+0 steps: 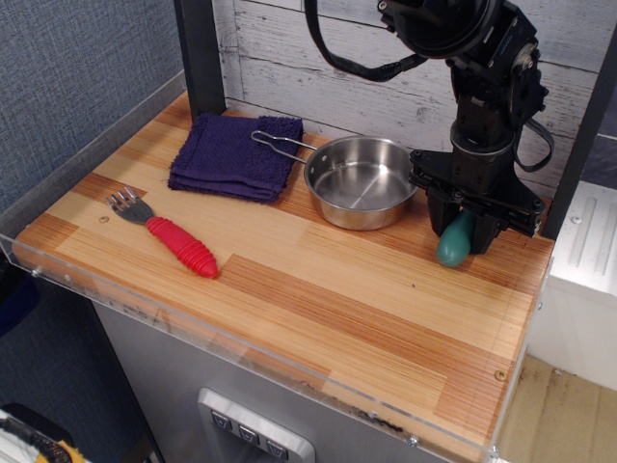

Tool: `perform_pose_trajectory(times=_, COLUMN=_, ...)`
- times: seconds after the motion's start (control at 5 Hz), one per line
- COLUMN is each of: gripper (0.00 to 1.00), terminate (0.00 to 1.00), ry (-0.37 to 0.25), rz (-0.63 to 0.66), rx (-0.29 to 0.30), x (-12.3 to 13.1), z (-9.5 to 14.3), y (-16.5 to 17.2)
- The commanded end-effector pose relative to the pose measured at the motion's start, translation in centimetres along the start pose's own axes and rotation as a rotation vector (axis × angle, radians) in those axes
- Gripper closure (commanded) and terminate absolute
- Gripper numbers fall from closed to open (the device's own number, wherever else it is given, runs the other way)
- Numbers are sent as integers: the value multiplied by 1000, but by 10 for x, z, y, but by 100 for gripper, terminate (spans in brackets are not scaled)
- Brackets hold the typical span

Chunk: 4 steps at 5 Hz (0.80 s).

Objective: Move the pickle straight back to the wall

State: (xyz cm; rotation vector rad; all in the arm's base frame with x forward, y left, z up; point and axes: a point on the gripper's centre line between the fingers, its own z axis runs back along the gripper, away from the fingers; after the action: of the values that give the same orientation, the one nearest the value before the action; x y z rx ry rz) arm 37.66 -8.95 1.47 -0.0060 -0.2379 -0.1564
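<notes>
The teal-green pickle (454, 243) lies about level in my black gripper (465, 228) at the back right of the wooden table (318, 289). My fingers are shut on its far part, and its near end is at or just above the tabletop; I cannot tell whether it touches. The whitewashed plank wall (328, 68) stands just behind the gripper. The pickle's far end is hidden by the gripper.
A steel pan (359, 181) with a wire handle sits left of the gripper. A dark blue cloth (235, 154) lies at the back left. A red-handled fork (166, 234) lies at the front left. A black post (201, 53) and a blue-grey fabric panel (67, 77) stand at left.
</notes>
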Motion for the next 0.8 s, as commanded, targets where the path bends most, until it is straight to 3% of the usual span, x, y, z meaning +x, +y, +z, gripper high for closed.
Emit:
perform_pose_trajectory(times=0.0, gripper=0, terminate=0, ry=-63, rz=34, rx=-30, x=-8, z=34, y=9)
perform_pose_trajectory(times=0.2, gripper=0, terminate=0, ry=-65, rz=30, rx=-38, x=-8, z=40, y=9)
perform_pose_trajectory(times=0.6, gripper=0, terminate=0, ry=-128, rz=22, rx=-61, x=-7, z=74, y=10)
